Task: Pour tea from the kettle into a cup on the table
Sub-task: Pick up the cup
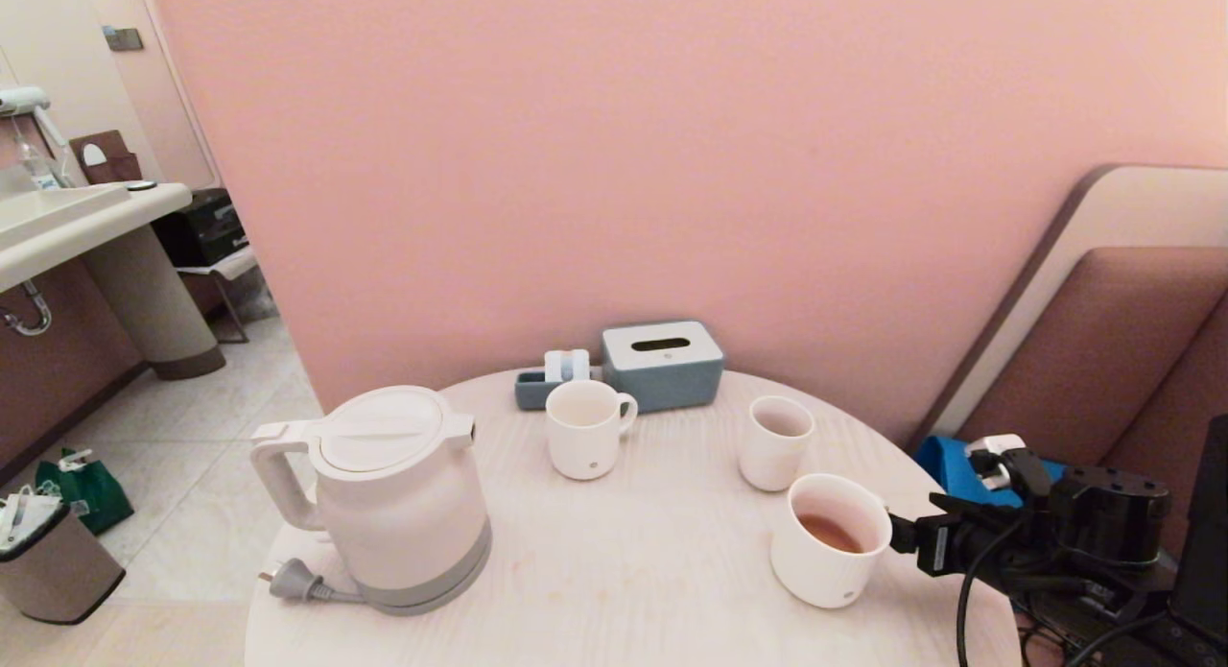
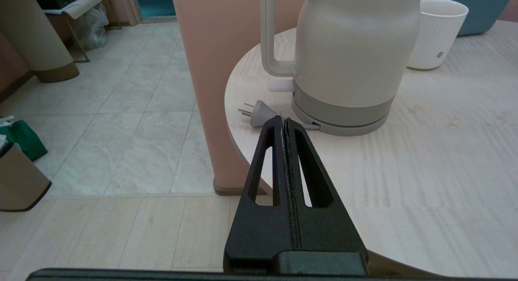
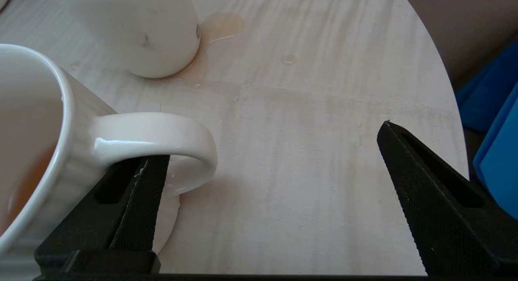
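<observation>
just cup beside right pincer

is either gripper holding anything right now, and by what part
Nothing is held. The right gripper is open beside the cup, one finger under its handle. The left gripper is shut on nothing.

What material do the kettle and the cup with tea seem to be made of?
Kettle: likely plastic, matt white body without sharp reflections, grey base band. Cup: probably glazed ceramic; its handle shows bright glossy highlights in the right wrist view.
</observation>
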Controlling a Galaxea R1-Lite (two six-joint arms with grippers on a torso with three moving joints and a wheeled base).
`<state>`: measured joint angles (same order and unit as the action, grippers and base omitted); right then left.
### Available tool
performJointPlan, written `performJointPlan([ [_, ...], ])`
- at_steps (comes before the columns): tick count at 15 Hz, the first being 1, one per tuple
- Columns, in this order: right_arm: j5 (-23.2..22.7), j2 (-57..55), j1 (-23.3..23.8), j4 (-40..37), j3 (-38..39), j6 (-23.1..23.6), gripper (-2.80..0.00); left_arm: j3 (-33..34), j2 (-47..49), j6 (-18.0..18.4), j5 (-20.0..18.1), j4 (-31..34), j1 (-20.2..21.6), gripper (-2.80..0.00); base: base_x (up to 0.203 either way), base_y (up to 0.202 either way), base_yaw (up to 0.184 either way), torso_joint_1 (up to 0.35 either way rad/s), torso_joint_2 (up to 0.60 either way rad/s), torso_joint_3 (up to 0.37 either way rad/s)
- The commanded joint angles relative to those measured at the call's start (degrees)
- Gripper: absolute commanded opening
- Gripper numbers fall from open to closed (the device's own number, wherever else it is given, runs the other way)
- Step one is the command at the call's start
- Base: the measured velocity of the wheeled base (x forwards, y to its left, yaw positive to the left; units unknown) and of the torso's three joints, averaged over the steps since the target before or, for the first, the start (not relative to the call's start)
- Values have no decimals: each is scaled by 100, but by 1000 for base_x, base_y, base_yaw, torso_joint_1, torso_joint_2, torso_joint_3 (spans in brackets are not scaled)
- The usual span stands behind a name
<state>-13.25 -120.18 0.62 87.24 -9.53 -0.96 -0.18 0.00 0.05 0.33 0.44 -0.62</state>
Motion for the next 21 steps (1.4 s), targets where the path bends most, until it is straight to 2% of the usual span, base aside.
performJointPlan([
  [1, -11, -32, -18, 232, 4, 0, 0, 1, 9, 4, 2, 0, 1, -280, 0, 0, 0, 0, 0, 0],
  [2, -11, -32, -18, 232, 4, 0, 0, 1, 9, 4, 2, 0, 1, -280, 0, 0, 0, 0, 0, 0],
  [3, -18, -36, -18, 232, 21, 0, -280, 1, 9, 4, 2, 0, 1, -280, 0, 0, 0, 0, 0, 0],
  [18, 8, 49, -18, 235, 120, 0, -280, 1, 9, 4, 2, 0, 1, -280, 0, 0, 0, 0, 0, 0],
  [21, 35, 266, 141, 237, 205, -274, -280, 1, 9, 4, 2, 0, 1, -280, 0, 0, 0, 0, 0, 0],
])
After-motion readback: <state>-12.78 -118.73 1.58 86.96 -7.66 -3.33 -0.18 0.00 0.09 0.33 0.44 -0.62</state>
